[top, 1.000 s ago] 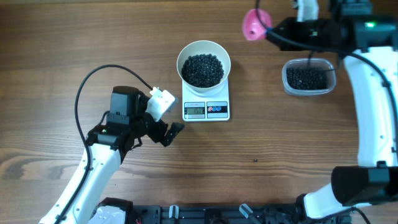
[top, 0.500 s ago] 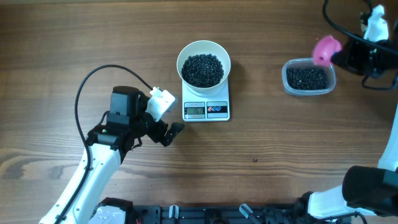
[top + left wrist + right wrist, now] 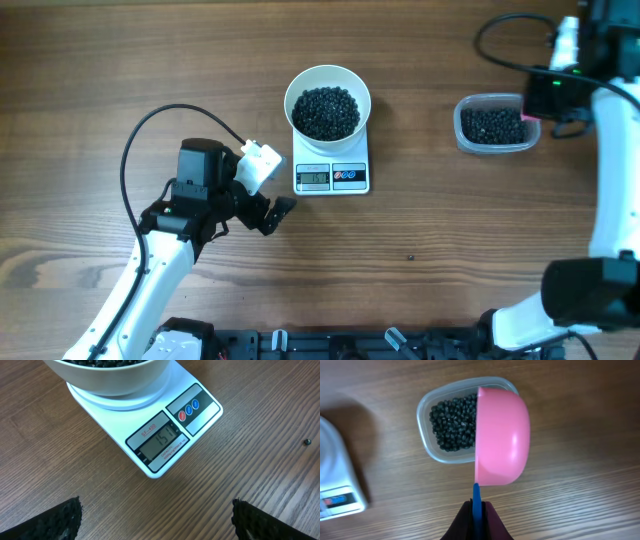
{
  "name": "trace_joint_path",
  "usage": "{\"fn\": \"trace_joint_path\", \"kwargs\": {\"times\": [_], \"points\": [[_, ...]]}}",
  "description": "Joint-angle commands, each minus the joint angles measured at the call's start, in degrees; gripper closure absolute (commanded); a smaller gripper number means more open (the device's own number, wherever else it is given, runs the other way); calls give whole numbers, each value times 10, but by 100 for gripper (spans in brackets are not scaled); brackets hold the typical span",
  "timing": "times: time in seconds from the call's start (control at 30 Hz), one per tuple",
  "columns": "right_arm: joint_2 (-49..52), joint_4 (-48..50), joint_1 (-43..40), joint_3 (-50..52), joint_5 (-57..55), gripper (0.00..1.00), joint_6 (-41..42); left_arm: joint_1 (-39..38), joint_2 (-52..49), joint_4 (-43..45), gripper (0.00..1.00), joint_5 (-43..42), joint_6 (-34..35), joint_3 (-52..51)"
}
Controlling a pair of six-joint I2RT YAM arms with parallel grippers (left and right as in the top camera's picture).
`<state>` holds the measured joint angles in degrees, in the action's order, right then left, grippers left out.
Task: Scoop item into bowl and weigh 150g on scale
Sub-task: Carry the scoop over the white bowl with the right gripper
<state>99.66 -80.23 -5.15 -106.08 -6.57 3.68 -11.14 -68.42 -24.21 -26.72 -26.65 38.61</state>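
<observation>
We've swung R gripper [image 3: 477, 510], clamped on pink scoop [image 3: 502, 437] handle, from bowl [image 3: 298, 88] back over tub [image 3: 426, 407]. L gripper [image 3: 157, 520] wide open, empty. Beans [image 3: 326, 110] in bowl on scale [image 3: 200, 415], display approx 151: prob done.

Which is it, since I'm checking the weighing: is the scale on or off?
On. The scale has digits showing on its display, apparently 151, with the bowl on its platform.

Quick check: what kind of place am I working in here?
Probably a robot test bench, not a kitchen: wood-grain table, a kitchen scale carrying a white bowl of black beads, a clear tub of more.
</observation>
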Motion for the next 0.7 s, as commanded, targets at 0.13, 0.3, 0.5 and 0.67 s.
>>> {"fn": "trace_joint_path", "kwargs": {"times": [0.13, 0.3, 0.5, 0.67], "points": [[72, -54, 107, 8, -270, 96, 26, 1, -1, 0, 0, -9, 3, -4], [81, -38, 111, 6, -245, 96, 38, 1, -1, 0, 0, -9, 3, -4], [81, 6, 111, -82, 5, 96, -38, 1, -1, 0, 0, -9, 3, -4], [82, 109, 136, -137, 299, 96, -35, 1, -1, 0, 0, -9, 3, -4]]}}
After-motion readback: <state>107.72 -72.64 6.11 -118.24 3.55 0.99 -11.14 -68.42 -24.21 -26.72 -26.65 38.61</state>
